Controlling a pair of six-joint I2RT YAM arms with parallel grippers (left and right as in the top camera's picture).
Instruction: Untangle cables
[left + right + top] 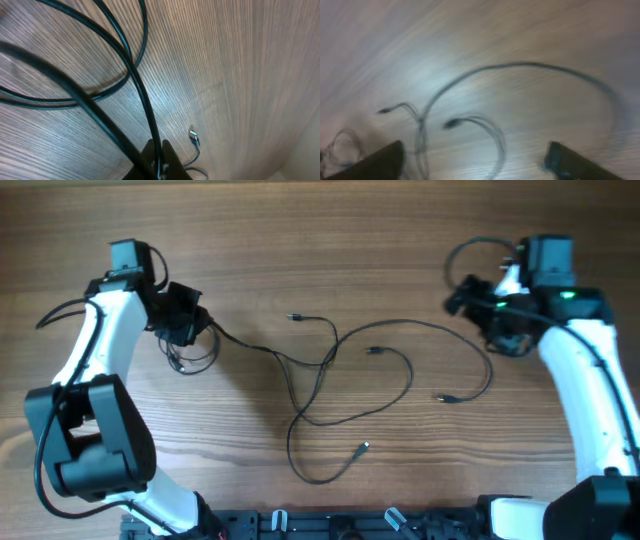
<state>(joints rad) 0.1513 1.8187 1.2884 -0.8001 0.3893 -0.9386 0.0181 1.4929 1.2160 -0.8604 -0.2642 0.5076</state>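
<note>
Black cables (135, 76) pinched in closed left fingers (172, 166), right fingers (380, 161) wide, empty: may cinch crossings tighter if tugged across desk (300, 230).

This looks like a robotics lab or test bench. Two white-and-black arms, the left arm (100, 350) at 9 o'clock and the right arm (590, 380) at 3 o'clock, work over a wood-grain table (330, 240). Their bases sit at its 6 o'clock edge, beside a black rail (340, 530). A green light (568, 295) glows on the right arm. Thin cables (330, 360) lie spread loosely across the centre of the table
</note>
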